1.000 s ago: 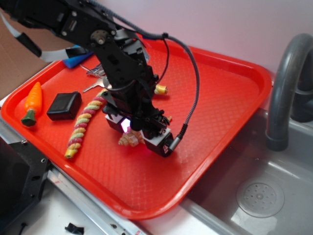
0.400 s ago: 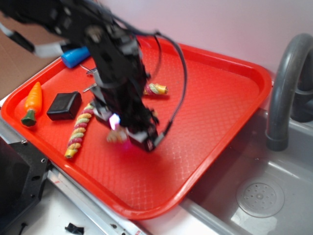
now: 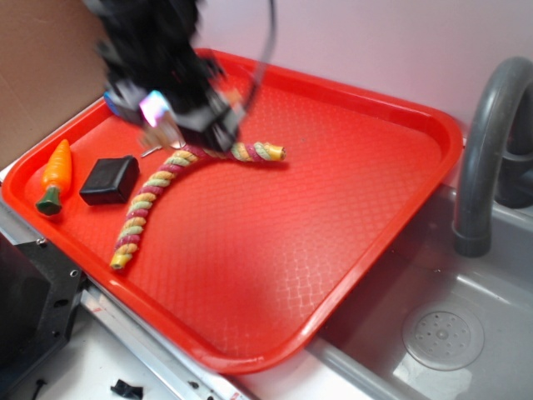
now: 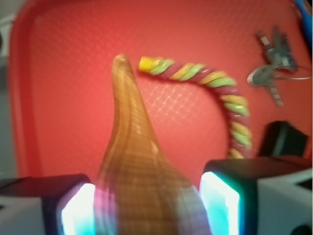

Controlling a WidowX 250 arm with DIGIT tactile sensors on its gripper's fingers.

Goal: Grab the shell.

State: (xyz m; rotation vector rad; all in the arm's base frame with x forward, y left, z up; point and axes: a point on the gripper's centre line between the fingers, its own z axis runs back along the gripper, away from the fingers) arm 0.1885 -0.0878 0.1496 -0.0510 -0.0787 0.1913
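wall (image 3: 375, 42): pale pink | sink (image 3: 466, 333): grey, right of red tray (image 3: 358, 242) | faucet (image 3: 487, 142): grey, curved

The gripper (image 4: 146, 205) is lifted clear above the tray (image 3: 375, 192), motion-blurred in the exterior view, both lit fingers (image 4: 220, 205) clamped on the shell (image 4: 137, 161), whose pointed tail projects straight ahead beyond the fingertips.

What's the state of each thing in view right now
Shell: clamped between the gripper fingers, lifted off the tray, tail pointing away.
Gripper: shut on the shell.
Rope: lying bent on the tray.
Carrot: lying flat.
Black box: resting flat.
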